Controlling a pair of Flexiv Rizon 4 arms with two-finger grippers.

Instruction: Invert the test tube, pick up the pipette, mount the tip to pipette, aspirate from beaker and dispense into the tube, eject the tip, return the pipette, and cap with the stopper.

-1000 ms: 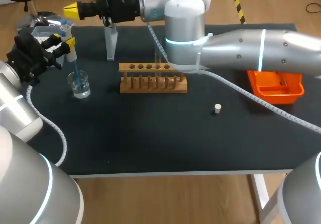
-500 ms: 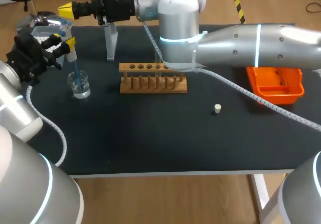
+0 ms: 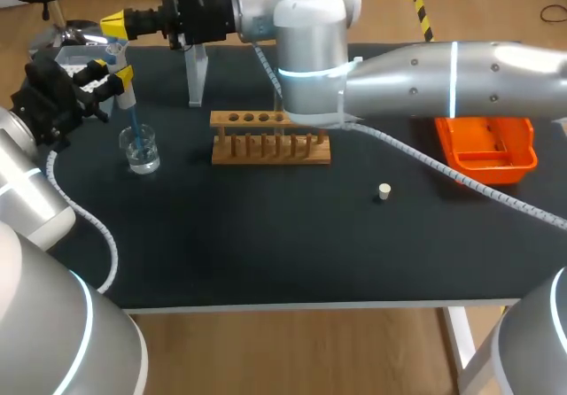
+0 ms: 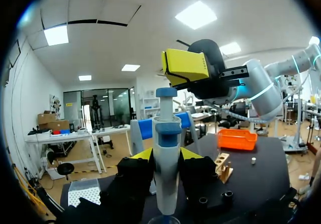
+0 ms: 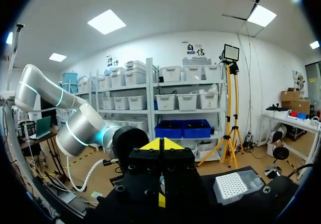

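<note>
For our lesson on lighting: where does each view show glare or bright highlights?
Head view: highlights streak the right arm; the black table looks matte. Left wrist view: a ceiling panel glares above the pipette. Right wrist view: a ceiling panel glares above the dark right gripper.

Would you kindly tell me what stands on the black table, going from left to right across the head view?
beaker → wooden rack → stopper → orange tray
</note>
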